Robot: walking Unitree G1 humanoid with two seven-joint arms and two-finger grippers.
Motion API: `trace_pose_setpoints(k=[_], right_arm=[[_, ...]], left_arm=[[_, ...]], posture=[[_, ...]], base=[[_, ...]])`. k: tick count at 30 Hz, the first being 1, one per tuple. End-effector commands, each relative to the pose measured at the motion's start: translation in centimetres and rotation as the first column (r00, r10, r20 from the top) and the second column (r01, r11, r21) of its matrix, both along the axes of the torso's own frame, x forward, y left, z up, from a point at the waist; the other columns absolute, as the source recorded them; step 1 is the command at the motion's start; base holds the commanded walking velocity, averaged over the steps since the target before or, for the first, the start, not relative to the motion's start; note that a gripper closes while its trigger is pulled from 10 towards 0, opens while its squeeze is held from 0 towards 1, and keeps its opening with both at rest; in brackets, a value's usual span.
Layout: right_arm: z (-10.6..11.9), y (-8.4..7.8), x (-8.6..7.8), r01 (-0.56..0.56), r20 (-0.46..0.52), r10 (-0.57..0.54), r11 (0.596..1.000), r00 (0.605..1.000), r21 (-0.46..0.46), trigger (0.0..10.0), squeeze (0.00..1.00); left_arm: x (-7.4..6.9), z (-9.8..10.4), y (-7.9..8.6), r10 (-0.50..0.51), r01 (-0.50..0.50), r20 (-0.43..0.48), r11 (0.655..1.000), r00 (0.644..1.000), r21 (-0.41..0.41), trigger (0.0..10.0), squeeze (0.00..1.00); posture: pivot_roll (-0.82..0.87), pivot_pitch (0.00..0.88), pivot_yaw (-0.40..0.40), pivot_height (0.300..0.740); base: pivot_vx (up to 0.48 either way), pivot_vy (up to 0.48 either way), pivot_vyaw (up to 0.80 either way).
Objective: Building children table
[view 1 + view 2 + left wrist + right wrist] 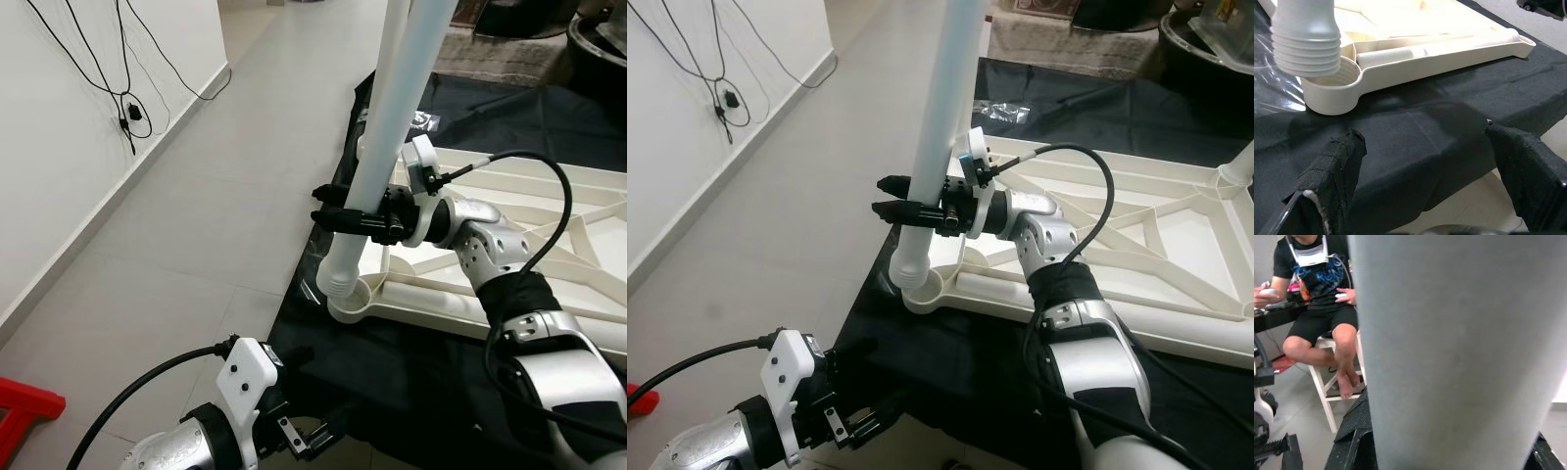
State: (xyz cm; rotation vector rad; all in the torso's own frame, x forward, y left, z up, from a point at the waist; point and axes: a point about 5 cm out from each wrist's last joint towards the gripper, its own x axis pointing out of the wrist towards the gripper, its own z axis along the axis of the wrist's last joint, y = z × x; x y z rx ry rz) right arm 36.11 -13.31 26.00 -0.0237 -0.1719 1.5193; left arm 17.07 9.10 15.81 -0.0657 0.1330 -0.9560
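The cream children's table top (549, 196) lies upside down on a black cloth (392, 382). My right gripper (325, 204) is shut on a long white table leg (392, 127), held nearly upright with a slight tilt. The leg's threaded end (1308, 44) hangs just above the round corner socket (1332, 88) at the near left corner of the table top. My left gripper (1425, 176) is open and holds nothing; it sits low by the cloth's front edge, below and in front of that socket. In the right wrist view the leg (1449, 357) stands close before the camera.
A second leg (1239, 162) stands at the table top's far right corner. A loose white tube (989, 289) lies inside the frame near the socket. A person (1317, 284) sits on a white stool. Cables (127, 108) hang on the left wall; a red object (24, 411) lies on the floor.
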Motion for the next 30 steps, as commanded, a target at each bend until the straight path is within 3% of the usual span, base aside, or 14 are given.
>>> trace_pose_setpoints(k=[1,17,30], right_arm=[[-0.8,-0.2,-0.1,-0.014,-0.014,0.013,0.998,1.0,-0.058,10.0,0.0],[-1.4,-1.2,0.2,-0.052,-0.015,0.051,0.986,0.999,-0.157,10.0,0.0],[-0.9,0.2,-0.2,-0.123,0.002,0.125,0.978,0.992,-0.167,10.0,0.0]], left_arm=[[-0.4,-0.1,-0.2,-0.01,0.01,-0.017,1.0,1.0,-0.001,10.0,0.0],[-1.0,0.2,-0.4,0.0,0.0,-0.034,1.0,0.999,0.001,10.0,0.0],[-1.5,0.3,-0.3,0.002,-0.002,-0.049,1.0,0.999,0.006,10.0,0.0]], posture=[[0.14,0.248,-0.04,0.74],[0.14,0.279,-0.05,0.74],[0.15,0.307,-0.04,0.74]], base=[[0.0,0.0,0.0],[0.0,0.0,0.0],[0.0,0.0,0.0]])
